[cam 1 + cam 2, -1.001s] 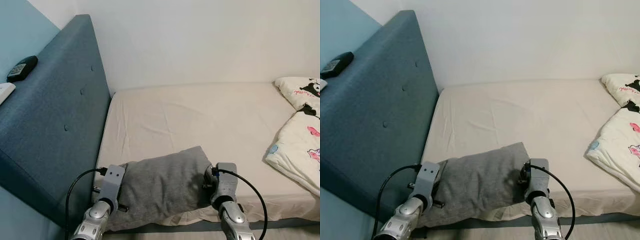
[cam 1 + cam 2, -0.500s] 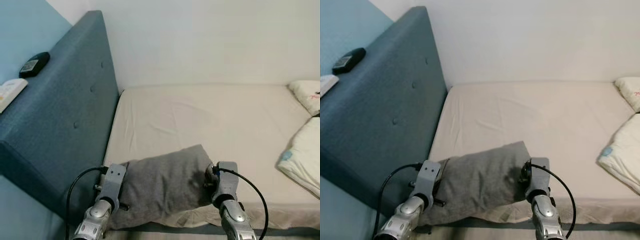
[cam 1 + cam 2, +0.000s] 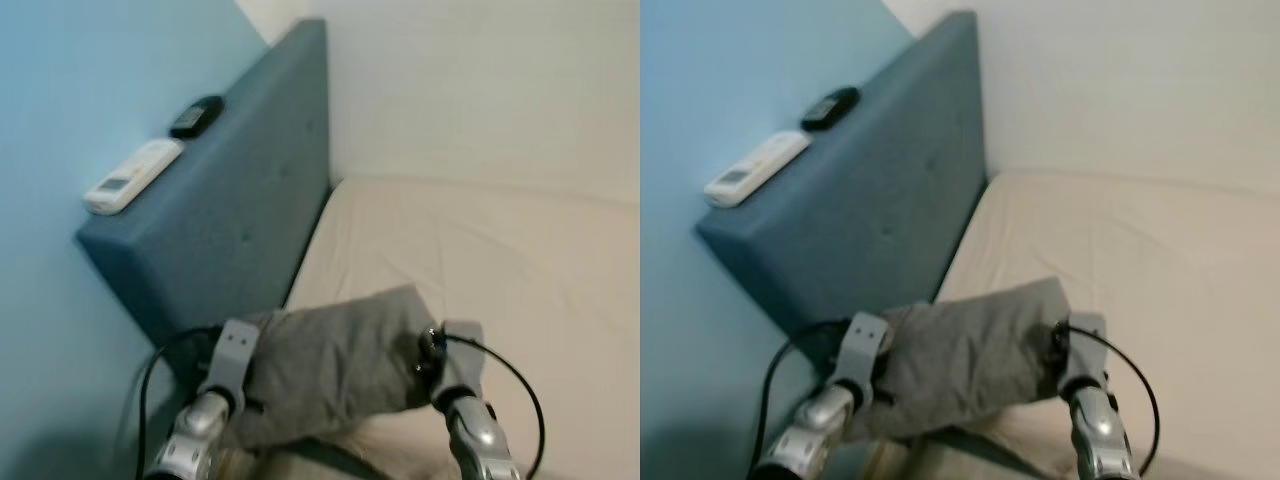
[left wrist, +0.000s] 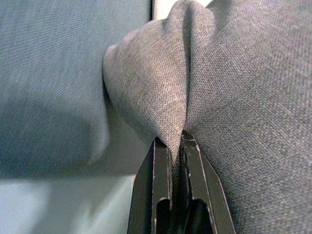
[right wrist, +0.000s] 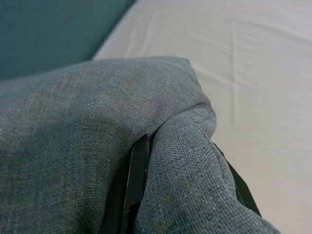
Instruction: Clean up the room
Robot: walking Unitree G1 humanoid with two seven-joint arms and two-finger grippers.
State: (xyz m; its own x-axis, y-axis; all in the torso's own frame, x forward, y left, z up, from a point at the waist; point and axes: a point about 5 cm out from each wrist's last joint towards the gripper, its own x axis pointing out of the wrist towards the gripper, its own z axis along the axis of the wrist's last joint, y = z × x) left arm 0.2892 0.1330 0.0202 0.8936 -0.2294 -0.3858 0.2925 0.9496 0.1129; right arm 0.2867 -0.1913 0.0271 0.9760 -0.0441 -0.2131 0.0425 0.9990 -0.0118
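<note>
Our left gripper [image 4: 174, 146] and right gripper [image 5: 183, 161] each pinching an end of the grey pillow [image 3: 335, 360], its length spanning sideways between them, left end toward the blue headboard [image 3: 250, 200], our view now swung left, quilt gone from sight.

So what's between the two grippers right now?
The grey pillow spans the gap: the left gripper pinches one end, the right gripper is clamped into the other, as both wrist views show.
</note>
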